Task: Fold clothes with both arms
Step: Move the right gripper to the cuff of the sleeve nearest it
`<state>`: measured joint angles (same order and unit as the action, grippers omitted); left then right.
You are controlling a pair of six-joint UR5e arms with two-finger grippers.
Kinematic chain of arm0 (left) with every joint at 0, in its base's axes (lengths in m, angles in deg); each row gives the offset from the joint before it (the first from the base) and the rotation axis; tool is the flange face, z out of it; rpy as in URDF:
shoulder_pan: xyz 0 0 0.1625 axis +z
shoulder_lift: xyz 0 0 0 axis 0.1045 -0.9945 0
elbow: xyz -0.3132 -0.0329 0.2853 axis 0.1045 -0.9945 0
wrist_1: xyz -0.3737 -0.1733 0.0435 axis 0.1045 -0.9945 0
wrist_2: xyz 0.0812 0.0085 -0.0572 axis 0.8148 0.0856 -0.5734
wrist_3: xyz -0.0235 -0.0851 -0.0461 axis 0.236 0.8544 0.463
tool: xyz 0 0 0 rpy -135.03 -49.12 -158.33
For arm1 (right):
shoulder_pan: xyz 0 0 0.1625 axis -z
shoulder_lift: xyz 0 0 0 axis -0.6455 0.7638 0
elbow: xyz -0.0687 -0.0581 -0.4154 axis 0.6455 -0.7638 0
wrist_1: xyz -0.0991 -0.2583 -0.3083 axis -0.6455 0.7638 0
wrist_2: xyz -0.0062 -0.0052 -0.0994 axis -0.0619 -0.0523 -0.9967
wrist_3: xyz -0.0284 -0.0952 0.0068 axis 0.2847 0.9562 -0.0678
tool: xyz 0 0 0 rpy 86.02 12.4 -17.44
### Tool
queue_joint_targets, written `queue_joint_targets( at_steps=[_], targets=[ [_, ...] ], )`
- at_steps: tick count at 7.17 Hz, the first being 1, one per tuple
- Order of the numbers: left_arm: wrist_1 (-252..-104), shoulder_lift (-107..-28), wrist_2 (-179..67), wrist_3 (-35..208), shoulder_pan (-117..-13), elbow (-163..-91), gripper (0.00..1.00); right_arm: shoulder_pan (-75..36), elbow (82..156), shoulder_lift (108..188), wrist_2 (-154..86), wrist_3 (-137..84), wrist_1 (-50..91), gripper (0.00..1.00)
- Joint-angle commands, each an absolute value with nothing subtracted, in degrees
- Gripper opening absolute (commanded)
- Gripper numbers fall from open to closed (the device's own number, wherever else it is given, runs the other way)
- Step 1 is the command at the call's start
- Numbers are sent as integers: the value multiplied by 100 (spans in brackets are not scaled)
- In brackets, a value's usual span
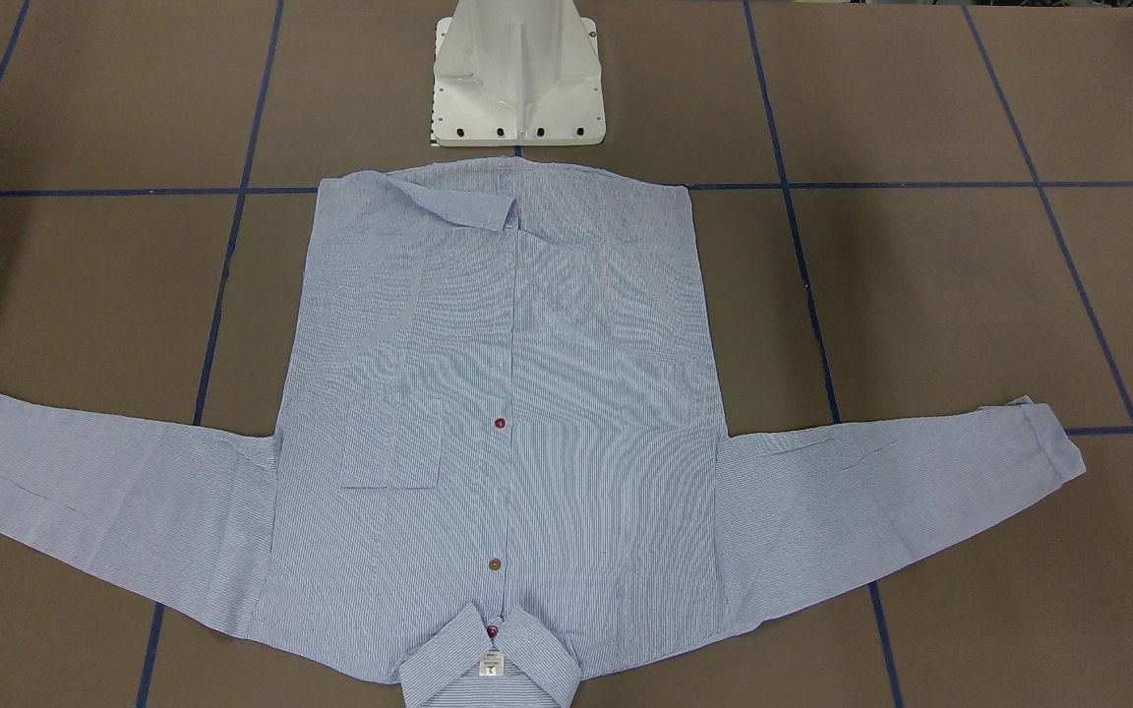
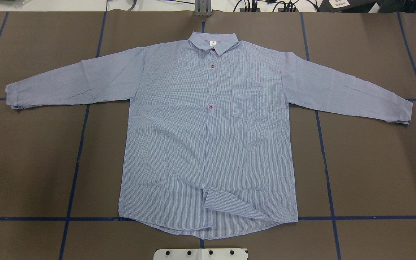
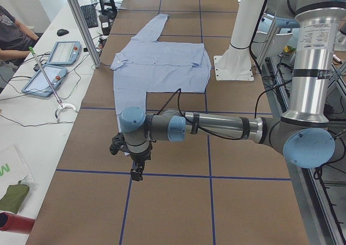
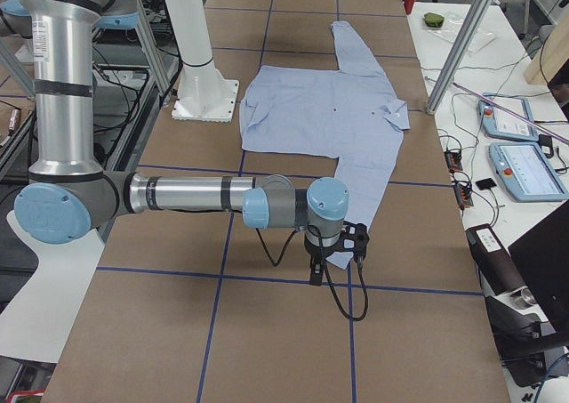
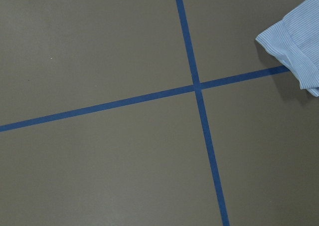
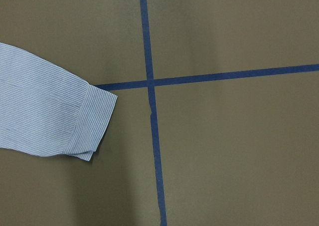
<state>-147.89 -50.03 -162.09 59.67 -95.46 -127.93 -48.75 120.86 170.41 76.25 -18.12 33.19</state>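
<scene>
The light blue striped shirt [image 2: 208, 137] lies flat and front up on the brown table, buttoned, with both sleeves spread wide. Its collar [image 2: 213, 42] points away from the robot, and one hem corner [image 2: 229, 207] is flipped over. The left gripper [image 3: 137, 172] hangs well above the table past the near sleeve's end; the left wrist view shows that cuff [image 5: 294, 51]. Over the other sleeve's end hangs the right gripper [image 4: 316, 274], and its wrist view shows the cuff [image 6: 75, 121]. Neither gripper touches cloth. I cannot tell whether either is open or shut.
The white pedestal base [image 1: 517, 79] stands just behind the shirt's hem. Blue tape lines [image 2: 81, 144] grid the table. Along the collar side stand aluminium posts [image 3: 81, 23] and a bench with tablets [image 3: 46, 80] and cables, where a person [image 3: 13, 34] sits.
</scene>
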Motion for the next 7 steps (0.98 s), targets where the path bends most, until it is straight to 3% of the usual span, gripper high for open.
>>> queue_joint_targets(
  at_steps=[1, 7],
  targets=[
    [-14769, -4959, -16316, 5884, -9670, -12775, 99, -4779, 12079, 17032, 7628, -1841, 3318, 100],
    [-14970, -5133, -17026, 5945, -9626, -13284, 99, -3961, 11923, 16752, 7470, -1894, 2591, 100]
  ],
)
